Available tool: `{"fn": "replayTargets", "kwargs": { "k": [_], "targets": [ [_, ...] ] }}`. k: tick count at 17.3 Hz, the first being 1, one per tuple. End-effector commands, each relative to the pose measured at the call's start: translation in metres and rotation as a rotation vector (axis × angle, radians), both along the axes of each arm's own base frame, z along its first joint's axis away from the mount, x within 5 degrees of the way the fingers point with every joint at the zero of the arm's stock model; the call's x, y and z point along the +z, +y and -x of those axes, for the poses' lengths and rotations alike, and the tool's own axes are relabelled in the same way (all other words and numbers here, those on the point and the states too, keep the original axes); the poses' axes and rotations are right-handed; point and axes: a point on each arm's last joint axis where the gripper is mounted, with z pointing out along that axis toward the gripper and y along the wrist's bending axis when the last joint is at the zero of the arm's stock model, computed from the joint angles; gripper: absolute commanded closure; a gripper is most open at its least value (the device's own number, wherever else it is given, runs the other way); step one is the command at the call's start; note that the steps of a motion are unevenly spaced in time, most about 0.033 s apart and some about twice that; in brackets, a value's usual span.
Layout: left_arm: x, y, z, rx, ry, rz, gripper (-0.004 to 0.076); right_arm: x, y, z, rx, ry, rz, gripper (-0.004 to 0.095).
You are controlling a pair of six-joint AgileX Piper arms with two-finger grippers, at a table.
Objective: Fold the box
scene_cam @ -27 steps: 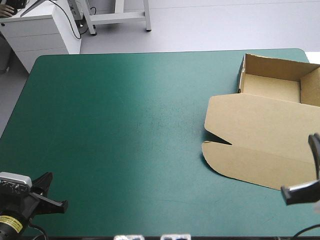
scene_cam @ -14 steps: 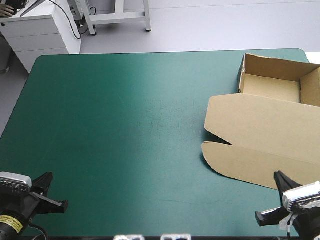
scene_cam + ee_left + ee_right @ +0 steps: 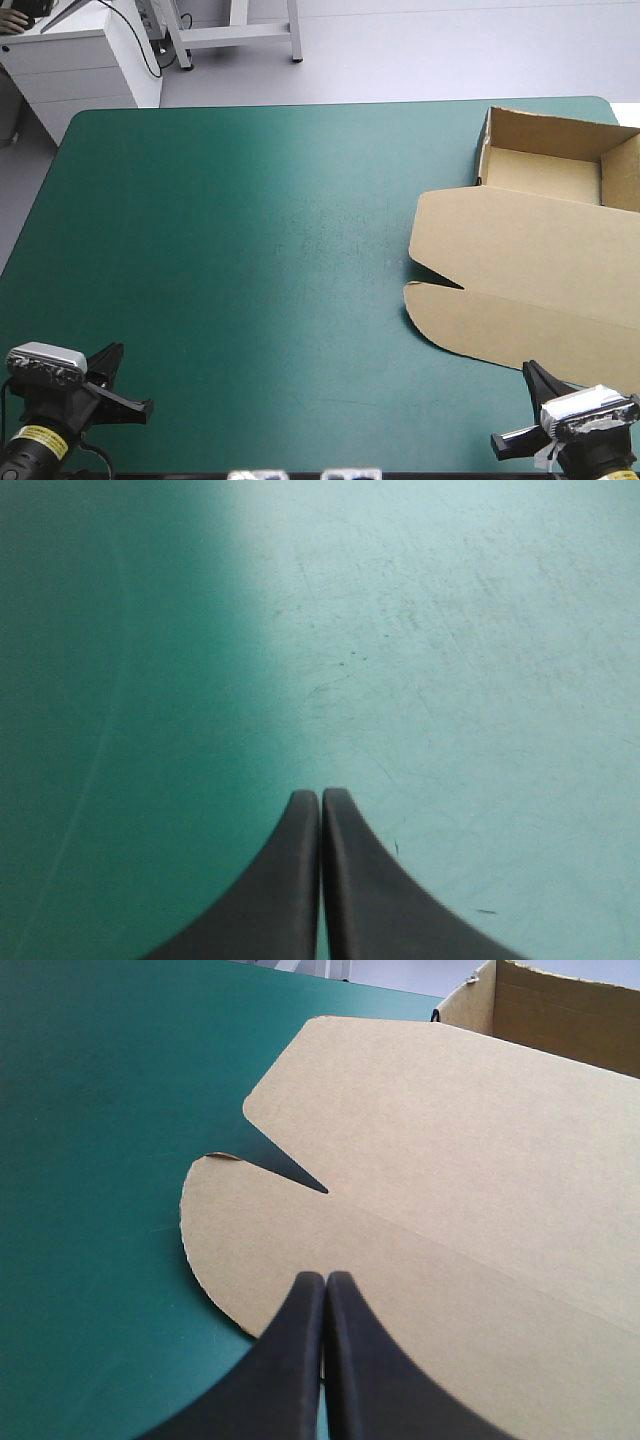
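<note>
The brown box (image 3: 520,250) lies at the table's right side. It is an open tray (image 3: 545,170) with raised walls at the far right, and its lid lies flat toward the near edge. A rounded front flap (image 3: 480,325) ends the lid, with a notch at its left. My right gripper (image 3: 528,378) is shut at the near right corner, its tip at the flap's near edge. In the right wrist view the shut fingers (image 3: 325,1278) point over the flap (image 3: 400,1310) toward the tray wall (image 3: 560,1020). My left gripper (image 3: 112,362) is shut at the near left corner (image 3: 320,795), holding nothing, above bare cover.
The teal-green cover (image 3: 250,250) stretches from the box to the table's left edge. The box runs out of view at the right. A white cabinet (image 3: 80,60) stands beyond the far left corner.
My right gripper has come down from the right edge to the near right corner, just short of the flap. My left gripper has shifted slightly right and forward. The box has not moved.
</note>
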Motion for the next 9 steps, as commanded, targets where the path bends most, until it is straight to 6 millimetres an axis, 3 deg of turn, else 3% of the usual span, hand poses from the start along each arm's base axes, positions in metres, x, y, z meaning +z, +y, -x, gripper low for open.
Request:
{"fn": "replayTargets", "kwargs": {
  "k": [1, 9],
  "targets": [
    [0.0047, -0.0052, -0.0032, -0.04, -0.114, 0.059, 0.0732, 0.0135, 0.0009, 0.0044, -0.009, -0.123, -0.017, 0.0926],
    [0.0068, -0.0019, 0.004, -0.041, -0.161, 0.083, 0.0732, 0.0135, 0.0008, 0.0044, -0.009, -0.123, -0.015, 0.0926]
  ]
}}
